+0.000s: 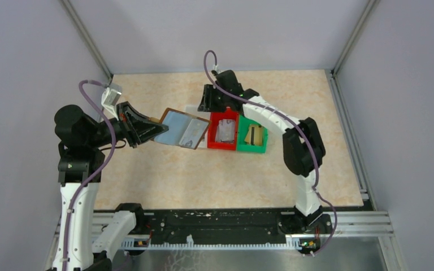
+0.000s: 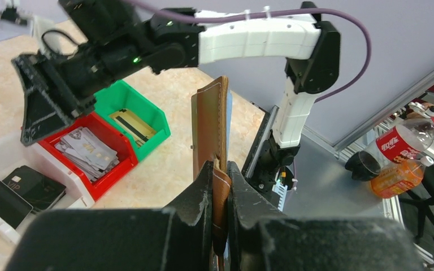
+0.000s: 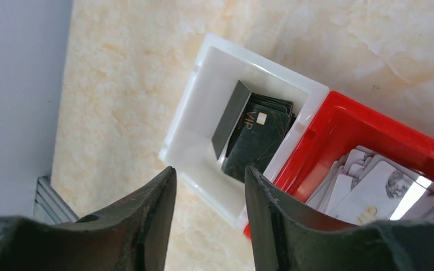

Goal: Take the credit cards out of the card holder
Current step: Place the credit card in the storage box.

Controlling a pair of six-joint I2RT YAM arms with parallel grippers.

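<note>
My left gripper point(image 1: 147, 129) point(image 2: 221, 175) is shut on an edge of the open brown card holder point(image 1: 181, 129) point(image 2: 212, 130) and holds it off the table, its pale sleeves facing up. My right gripper point(image 1: 209, 100) point(image 3: 210, 175) hangs open above the far end of a white bin point(image 3: 183, 96), with nothing between its fingers. Black credit cards point(image 3: 254, 135) point(image 2: 25, 186) lie in that bin, and one black card point(image 3: 230, 118) stands tilted against the stack. Silvery cards point(image 1: 224, 131) point(image 3: 373, 192) fill the red bin point(image 1: 212, 144). Gold cards point(image 1: 253, 135) point(image 2: 131, 123) lie in the green bin point(image 1: 251, 149).
The three bins stand side by side at mid-table, white, red, green from left to right. Grey walls close the table on three sides, and a metal rail point(image 1: 231, 228) runs along the near edge. Drink bottles point(image 2: 398, 149) lie beyond the table's edge.
</note>
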